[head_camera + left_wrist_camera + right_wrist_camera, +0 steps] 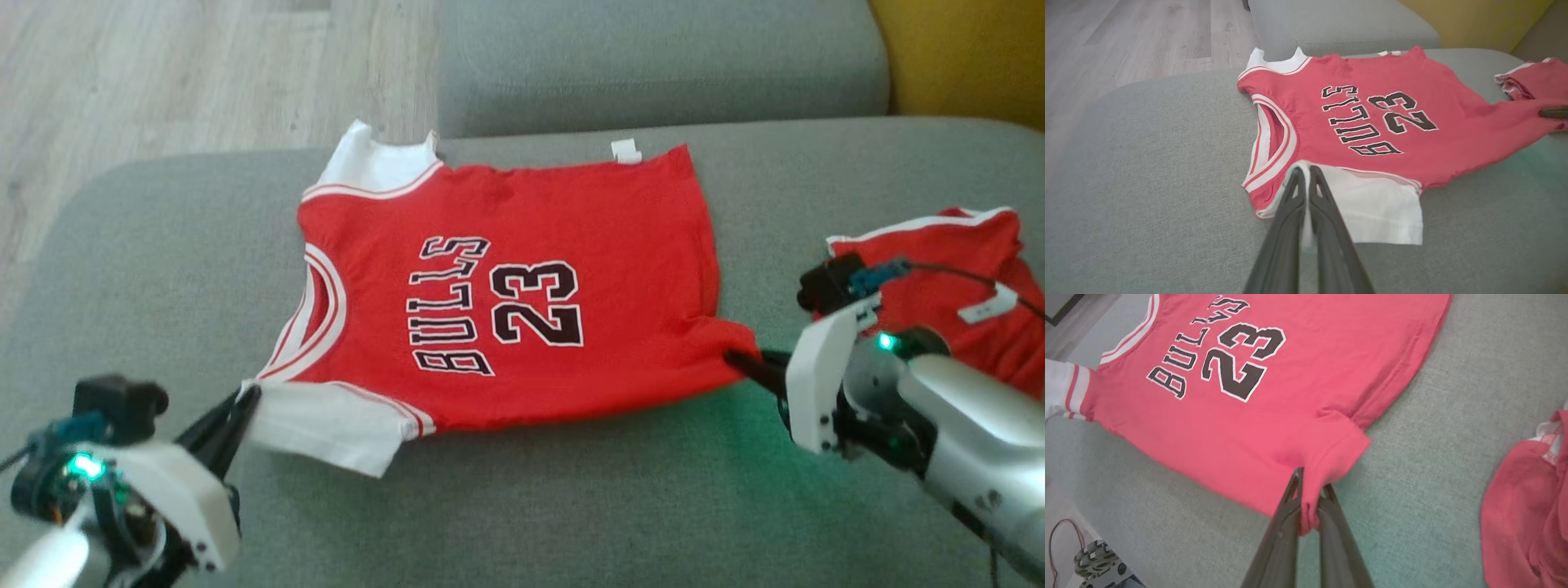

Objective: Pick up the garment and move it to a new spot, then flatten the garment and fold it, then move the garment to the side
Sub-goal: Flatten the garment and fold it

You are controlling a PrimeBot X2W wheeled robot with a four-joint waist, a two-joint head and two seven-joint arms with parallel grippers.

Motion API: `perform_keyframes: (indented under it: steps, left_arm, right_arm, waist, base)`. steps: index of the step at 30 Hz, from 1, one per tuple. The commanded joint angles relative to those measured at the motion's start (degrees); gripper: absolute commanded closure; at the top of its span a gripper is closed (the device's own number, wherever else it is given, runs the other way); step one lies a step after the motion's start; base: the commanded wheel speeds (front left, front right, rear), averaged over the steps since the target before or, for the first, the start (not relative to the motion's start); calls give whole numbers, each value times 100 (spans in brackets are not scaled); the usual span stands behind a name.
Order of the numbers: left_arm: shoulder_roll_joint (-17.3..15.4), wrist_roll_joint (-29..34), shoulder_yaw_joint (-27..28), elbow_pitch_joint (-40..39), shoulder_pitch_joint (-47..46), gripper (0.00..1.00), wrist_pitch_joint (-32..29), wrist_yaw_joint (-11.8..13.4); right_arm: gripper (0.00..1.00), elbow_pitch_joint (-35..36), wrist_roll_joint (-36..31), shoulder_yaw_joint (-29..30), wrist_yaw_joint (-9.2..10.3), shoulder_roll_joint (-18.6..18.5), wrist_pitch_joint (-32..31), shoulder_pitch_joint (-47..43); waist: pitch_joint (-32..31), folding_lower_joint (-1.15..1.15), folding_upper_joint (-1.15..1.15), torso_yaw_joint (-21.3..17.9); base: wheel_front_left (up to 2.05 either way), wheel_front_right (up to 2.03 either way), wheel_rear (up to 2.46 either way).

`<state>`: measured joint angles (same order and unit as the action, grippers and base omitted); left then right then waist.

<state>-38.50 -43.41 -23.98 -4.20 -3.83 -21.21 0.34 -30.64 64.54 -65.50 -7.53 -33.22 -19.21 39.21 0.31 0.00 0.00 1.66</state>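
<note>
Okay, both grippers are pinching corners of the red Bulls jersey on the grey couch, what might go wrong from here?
1. The left gripper holds only the edge of the white sleeve, and the right gripper only a bunched hem corner of the jersey; either could slip if pulled.
2. The second red garment lies close beside the right arm and could get snagged or dragged.

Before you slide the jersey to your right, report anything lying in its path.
A second red garment lies crumpled on the cushion right of the jersey, just past the right pincer, in that path. The left pincer and the right one both clamp the jersey; nothing stands between them and it.
</note>
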Motion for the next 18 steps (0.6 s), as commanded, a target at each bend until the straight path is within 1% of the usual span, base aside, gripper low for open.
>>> perform_keyframes:
  steps: [1, 6, 11, 18]
  left_arm:
    - [-150, 71, 275, -86, -489, 100, -24, -43]
    - [-82, 243, 83, 508, -1211, 100, -247, -238]
    - [128, 426, -121, 1177, -1952, 100, -319, -406]
    - [329, 791, -387, 2201, -2909, 100, -217, -570]
  right_arm:
    - [100, 41, -1, 124, 4, -26, 16, 227]
    - [100, -363, 42, 268, 4, 275, -18, 530]
    - [100, -921, 1, 376, 4, 577, 8, 851]
    - [100, -1443, -85, 343, 4, 906, 99, 1223]
  waist:
    - [103, 0, 0, -9]
    - [379, 0, 0, -34]
    - [597, 0, 0, -25]
    - [875, 0, 0, -52]
  base:
    - [0, 0, 0]
    - [0, 0, 0]
    - [0, 0, 0]
    - [0, 0, 0]
